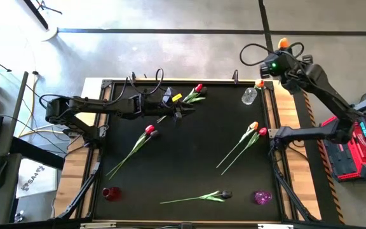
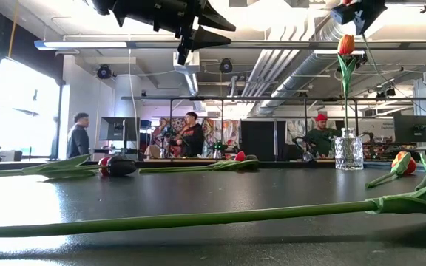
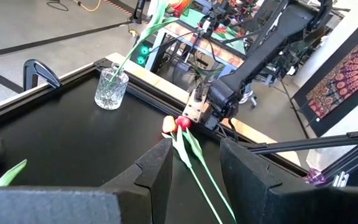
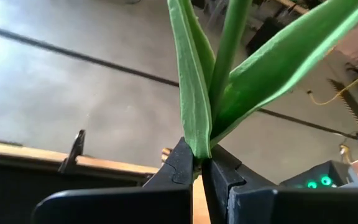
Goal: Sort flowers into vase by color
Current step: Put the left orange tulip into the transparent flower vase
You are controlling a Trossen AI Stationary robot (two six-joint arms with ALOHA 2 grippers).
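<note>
table (image 1: 234, 184): black mat, loose tulips lying across it
my left gripper (image 1: 186, 111): well left of the clear vase (image 1: 250, 95), fingers spread, holding nothing
my right gripper (image 4: 197, 167): above the vase, pinching an orange tulip (image 2: 346, 46) by its stem

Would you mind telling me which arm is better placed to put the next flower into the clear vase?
Right: the right gripper already grips an orange tulip by its stem, above the clear vase. The left gripper hangs open and empty over mid-table.
</note>
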